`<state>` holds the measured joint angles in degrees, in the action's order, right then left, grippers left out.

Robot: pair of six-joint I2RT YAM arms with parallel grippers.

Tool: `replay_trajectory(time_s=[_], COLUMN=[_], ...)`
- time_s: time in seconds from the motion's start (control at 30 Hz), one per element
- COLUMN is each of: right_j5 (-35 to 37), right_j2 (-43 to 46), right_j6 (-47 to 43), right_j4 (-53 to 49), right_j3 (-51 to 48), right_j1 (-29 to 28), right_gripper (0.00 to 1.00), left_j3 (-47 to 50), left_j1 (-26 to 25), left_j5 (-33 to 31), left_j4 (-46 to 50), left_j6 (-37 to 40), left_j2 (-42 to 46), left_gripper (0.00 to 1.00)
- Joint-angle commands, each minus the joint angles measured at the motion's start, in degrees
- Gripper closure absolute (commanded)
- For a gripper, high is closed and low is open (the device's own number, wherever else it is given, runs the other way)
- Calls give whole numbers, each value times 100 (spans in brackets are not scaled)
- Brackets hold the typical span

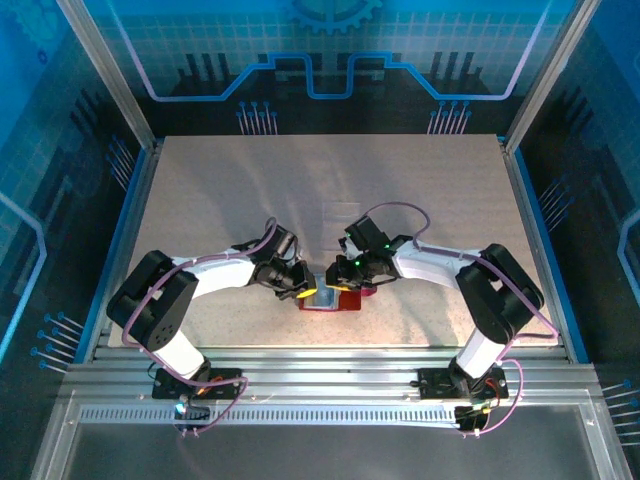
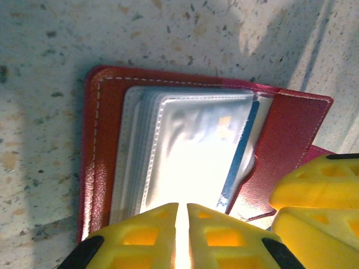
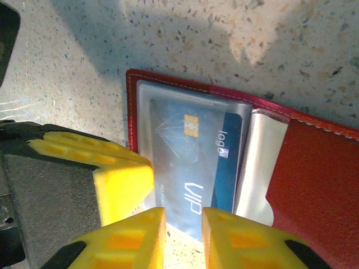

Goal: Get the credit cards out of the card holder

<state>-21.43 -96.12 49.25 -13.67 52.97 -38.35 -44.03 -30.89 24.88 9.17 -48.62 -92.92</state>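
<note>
Jaws first: the left gripper (image 2: 181,227) has its yellow fingers pressed almost together, just a bright slit between them, right at the edge of the clear pockets (image 2: 185,140). Whether they pinch a sleeve cannot be told. The right gripper (image 3: 183,232) stands slightly parted, and the lower edge of the blue card (image 3: 190,151) sits at that gap.

The table (image 1: 400,180) is pale, speckled stone-like board. It is boxed in by an aluminium frame (image 1: 110,90) and blue wall panels (image 1: 330,40) printed with circuit lines.

The card holder (image 3: 320,179) lies open and flat at the near middle of the table, between both wrists. It is red and leather-like, with white stitching along its rim and rounded corners. The pockets are glossy, wrinkled plastic, stacked like pages. The blue card is thin and rectangular, with a gold chip and pale lettering, and lies partly slid out of its sleeve.
</note>
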Motion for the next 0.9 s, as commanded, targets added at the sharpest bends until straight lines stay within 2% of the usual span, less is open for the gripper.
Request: replay_trajectory(time_s=[0.0,0.27,0.73,0.87], right_j5=[49,7,-59,-103], right_j2=[102,75,137,158], right_j6=[-60,-83,-56,-39], right_j4=[-163,-143,7,55], right_j3=[96,72,-65,-145], right_j1=[-50,-28,79,113], right_gripper=[76,76,76,76], left_j3=[-137,-143,-319,-333], left_j1=[42,40,34,14], left_j5=[1,-69,-120,-260], left_j4=[271,369,717,784], left_j6=[208,274,456,454], left_j2=[160,157,-39,190], left_gripper=[87,88,99,100])
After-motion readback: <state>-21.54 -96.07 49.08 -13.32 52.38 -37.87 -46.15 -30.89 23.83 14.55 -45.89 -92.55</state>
